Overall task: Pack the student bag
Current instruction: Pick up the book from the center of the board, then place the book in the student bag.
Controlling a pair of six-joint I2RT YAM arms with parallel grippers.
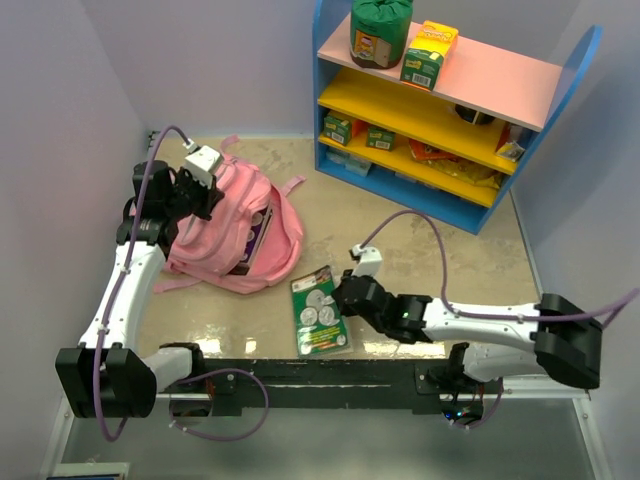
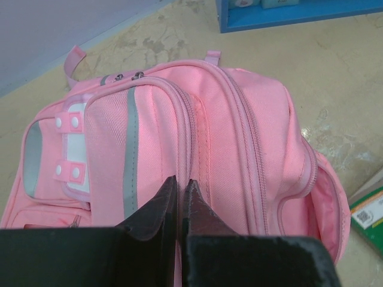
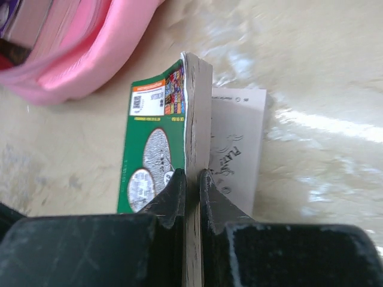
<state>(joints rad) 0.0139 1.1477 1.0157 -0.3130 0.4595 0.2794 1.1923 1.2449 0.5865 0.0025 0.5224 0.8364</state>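
The student bag (image 1: 232, 222) is a pink backpack lying on its side at the left of the table, its main opening facing right. My left gripper (image 1: 203, 192) is on the bag's top, and its jaws (image 2: 179, 181) are shut on a fold of the pink fabric beside a zipper seam. Right of the bag, a thin green book (image 1: 320, 312) is held up off the table. My right gripper (image 1: 345, 292) is shut on the book's edge (image 3: 192, 177); the green cover (image 3: 152, 143) and a white page (image 3: 239, 140) show either side of the fingers.
A purple-covered item (image 1: 259, 230) shows inside the bag's open mouth (image 3: 27, 18). A blue shelf unit (image 1: 455, 110) with boxes and packets stands at the back right. Purple walls close in the left and back sides.
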